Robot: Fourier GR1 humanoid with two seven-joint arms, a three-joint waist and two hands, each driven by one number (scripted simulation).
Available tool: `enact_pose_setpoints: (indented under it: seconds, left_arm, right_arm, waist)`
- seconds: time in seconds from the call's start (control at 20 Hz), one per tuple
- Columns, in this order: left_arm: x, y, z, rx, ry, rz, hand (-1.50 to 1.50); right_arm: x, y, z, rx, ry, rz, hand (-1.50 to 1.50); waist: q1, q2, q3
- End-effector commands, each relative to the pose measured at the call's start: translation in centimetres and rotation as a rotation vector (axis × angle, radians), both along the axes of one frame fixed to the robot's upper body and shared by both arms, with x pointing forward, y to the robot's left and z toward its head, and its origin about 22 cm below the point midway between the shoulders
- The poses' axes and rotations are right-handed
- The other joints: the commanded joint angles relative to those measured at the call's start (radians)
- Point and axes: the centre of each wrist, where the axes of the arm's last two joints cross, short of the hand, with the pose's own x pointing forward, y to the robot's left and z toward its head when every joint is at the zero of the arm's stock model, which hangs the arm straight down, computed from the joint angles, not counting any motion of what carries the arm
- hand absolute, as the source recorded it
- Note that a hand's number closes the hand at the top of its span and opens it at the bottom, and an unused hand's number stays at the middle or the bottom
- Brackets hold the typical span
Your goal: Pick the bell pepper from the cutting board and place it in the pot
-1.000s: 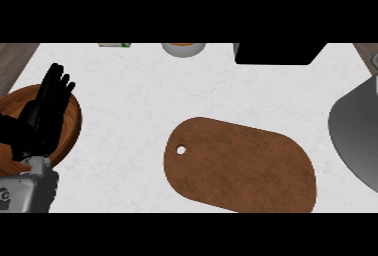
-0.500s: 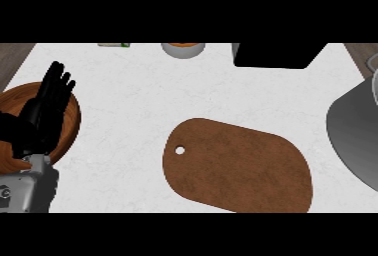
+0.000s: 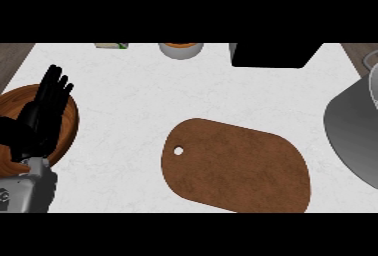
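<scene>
White bench carries a bare cutting board (image 3: 236, 167) with no bell pepper in view, pot (image 3: 353, 135) at right edge, left hand (image 3: 40, 120) resting fingers straight over a wooden bowl (image 3: 70, 127); placing looks done, or pepper needs locating.

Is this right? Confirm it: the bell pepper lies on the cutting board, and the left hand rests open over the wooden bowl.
Not right. The head view shows the cutting board bare; no bell pepper is visible. The left hand does rest open over the wooden bowl.
</scene>
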Motion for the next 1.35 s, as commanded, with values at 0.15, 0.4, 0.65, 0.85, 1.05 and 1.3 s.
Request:
enact_pose_setpoints:
  seconds: [0.15,0.4,0.65,0.85,1.05,1.3]
  left_arm:
    - [-0.9,-0.2,-0.9,-0.009,0.004,0.004,0.0]
    - [-0.5,0.0,-0.4,-0.018,0.017,-0.001,0.0]
    - [-0.3,0.0,0.0,0.001,0.01,0.004,0.0]
    - [-1.1,0.9,-1.4,-0.002,0.009,-0.005,0.0]
    - [0.8,0.1,1.3,-0.002,0.002,0.003,0.0]
    - [-0.1,-0.1,0.8,-0.007,0.004,-0.002,0.0]
  right_arm:
    - [-2.2,-3.1,-2.0,0.269,-0.189,-0.014,-1.5]
    - [-5.7,-7.0,-1.0,0.275,-0.204,-0.005,-1.5]
    - [-9.6,-10.7,1.0,0.284,-0.204,0.013,-1.5]
    - [-12.3,-12.2,-0.6,0.299,-0.184,0.039,-1.5]
    - [-12.9,-13.7,0.5,0.277,-0.183,0.042,-1.5]
    - [-15.8,-15.4,1.8,0.297,-0.14,0.04,-1.5]
  waist:
    - [0.002,0.019,0.042]
    - [-0.001,0.021,0.043]
    - [-0.003,0.02,0.043]
    - [0.004,0.021,0.043]
    - [0.009,0.023,0.043]
    - [0.009,0.021,0.043]
